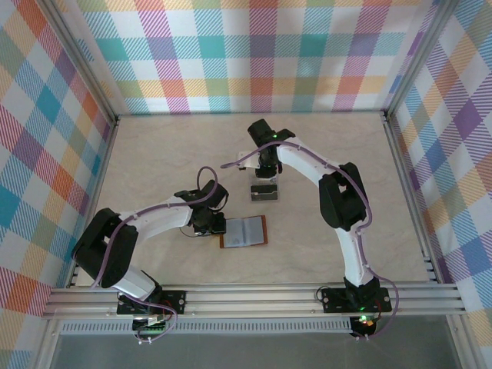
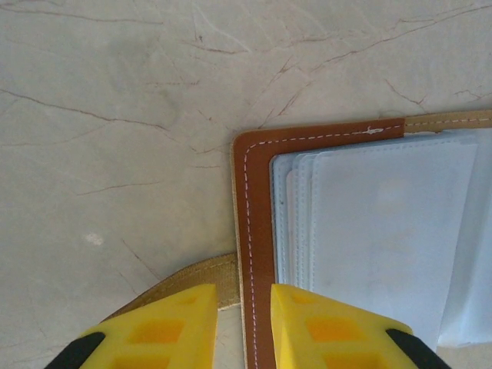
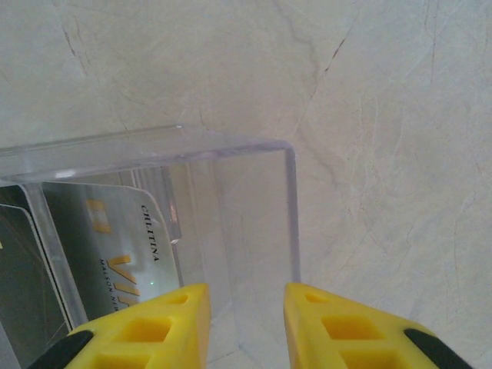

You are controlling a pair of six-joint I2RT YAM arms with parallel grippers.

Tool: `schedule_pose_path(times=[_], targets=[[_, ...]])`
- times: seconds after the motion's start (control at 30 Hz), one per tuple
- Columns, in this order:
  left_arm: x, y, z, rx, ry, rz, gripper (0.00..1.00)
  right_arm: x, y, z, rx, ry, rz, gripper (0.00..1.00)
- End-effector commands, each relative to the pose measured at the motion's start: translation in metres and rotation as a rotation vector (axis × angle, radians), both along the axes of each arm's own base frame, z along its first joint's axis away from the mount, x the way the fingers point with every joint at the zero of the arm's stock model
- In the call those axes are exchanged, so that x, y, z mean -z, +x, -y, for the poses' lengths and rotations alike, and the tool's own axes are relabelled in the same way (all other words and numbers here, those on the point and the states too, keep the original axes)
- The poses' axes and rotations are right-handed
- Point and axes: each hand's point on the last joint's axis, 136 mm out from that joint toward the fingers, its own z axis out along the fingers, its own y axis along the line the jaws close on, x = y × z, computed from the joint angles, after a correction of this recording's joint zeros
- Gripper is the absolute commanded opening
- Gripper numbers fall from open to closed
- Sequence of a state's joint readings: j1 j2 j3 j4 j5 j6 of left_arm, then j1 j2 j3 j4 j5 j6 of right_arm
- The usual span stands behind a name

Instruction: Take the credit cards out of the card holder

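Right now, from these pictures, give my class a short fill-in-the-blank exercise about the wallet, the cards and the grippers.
1. The wallet lies ___ on the table.
2. The fingers of the left gripper are ___.
3. The cards lie in a ___ plastic tray.
Missing words: open, yellow, clear.

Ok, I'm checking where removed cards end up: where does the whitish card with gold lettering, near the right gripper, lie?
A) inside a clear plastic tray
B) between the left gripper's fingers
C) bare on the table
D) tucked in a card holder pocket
A: the right wrist view shows the whitish card within the walls of the clear plastic tray, apart from the card holder.
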State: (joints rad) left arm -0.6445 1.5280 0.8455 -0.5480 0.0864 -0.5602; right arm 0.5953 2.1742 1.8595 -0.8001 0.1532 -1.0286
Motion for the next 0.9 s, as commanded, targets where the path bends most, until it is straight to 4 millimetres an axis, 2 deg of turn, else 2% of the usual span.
schedule_pose_path(times=[0.0,0.1,0.23,0.4,0.57,0.73,0.87], targets=[[-0.004,0.005,0.004,0.011,-0.002,-0.001,0.25,-0.020,-0.008,-0.006,0.006,0.063,-0.004,0.32],[-0.003,0.008,0.006,0.023,-0.002,0.000,0.25,-0.040,-0.008,-0.009,0.048,0.125,0.018,0.33],[-0.011,0.015,0.010,0.027,-0.014,0.036,0.21,-0.063,-0.002,-0.016,0.216,0.272,0.046,0.41],[-0.022,0.020,0.010,0.027,-0.030,0.072,0.19,-0.083,-0.017,-0.022,0.498,0.516,-0.043,0.42],[-0.025,0.017,0.006,0.025,-0.031,0.075,0.15,-0.077,-0.056,-0.028,0.765,0.709,-0.266,0.43],[-0.016,0.008,0.003,0.025,-0.050,0.057,0.11,-0.045,-0.104,-0.050,1.018,0.736,-0.613,0.37],[-0.009,0.004,0.000,0.027,-0.052,0.033,0.07,-0.025,-0.140,-0.068,1.109,0.710,-0.779,0.34]])
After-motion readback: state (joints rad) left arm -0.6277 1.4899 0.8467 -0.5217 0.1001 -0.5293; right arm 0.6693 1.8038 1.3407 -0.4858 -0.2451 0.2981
